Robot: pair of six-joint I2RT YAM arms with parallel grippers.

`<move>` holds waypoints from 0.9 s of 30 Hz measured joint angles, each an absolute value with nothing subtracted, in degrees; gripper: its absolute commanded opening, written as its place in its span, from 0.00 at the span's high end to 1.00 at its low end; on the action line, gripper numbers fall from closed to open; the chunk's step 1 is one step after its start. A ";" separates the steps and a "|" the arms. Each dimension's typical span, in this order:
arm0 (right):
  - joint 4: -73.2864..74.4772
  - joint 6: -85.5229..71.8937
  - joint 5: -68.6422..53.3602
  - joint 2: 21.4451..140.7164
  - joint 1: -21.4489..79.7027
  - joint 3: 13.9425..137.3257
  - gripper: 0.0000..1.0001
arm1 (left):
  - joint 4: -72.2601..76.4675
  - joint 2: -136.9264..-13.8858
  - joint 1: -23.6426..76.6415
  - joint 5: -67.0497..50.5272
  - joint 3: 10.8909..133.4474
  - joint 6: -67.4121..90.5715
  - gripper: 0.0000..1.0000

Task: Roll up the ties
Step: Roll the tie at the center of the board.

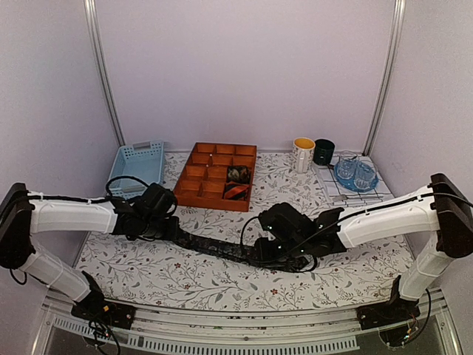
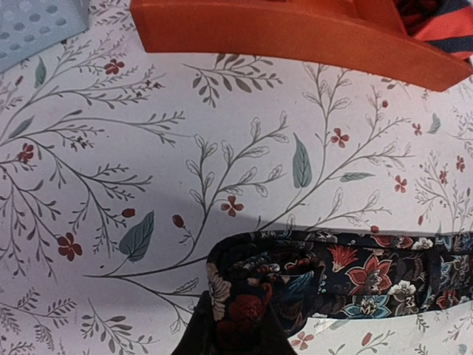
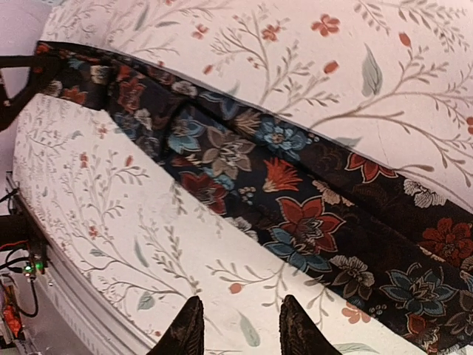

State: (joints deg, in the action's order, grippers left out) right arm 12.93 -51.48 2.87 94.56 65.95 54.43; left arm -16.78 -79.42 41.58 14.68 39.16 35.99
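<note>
Tie, a dark floral-print fabric strip (image 1: 214, 246), lies flat on the flowered tablecloth (image 1: 185, 281) between both arms. Left gripper (image 1: 171, 229) is clamped on its folded-over end. Right gripper (image 3: 240, 327) hangs just beside the strip over bare cloth, jaws apart and holding nothing. Farther back, an orange divided wooden tray (image 1: 211, 201) holds a dark coiled tie (image 1: 238, 174) and a red-and-black coiled tie (image 1: 236, 191).

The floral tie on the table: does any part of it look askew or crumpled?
Yes: the floral tie is bunched and folded over at the end in the left gripper; the rest lies stretched out.
</note>
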 measured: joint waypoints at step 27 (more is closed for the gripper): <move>8.64 -49.93 8.21 82.89 59.07 41.52 0.61 | -42.24 -104.95 59.72 45.01 65.34 37.74 0.88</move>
State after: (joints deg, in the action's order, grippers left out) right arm 8.64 -49.93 8.21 82.89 59.07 41.52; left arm -42.24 -104.95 59.72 45.01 65.34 37.74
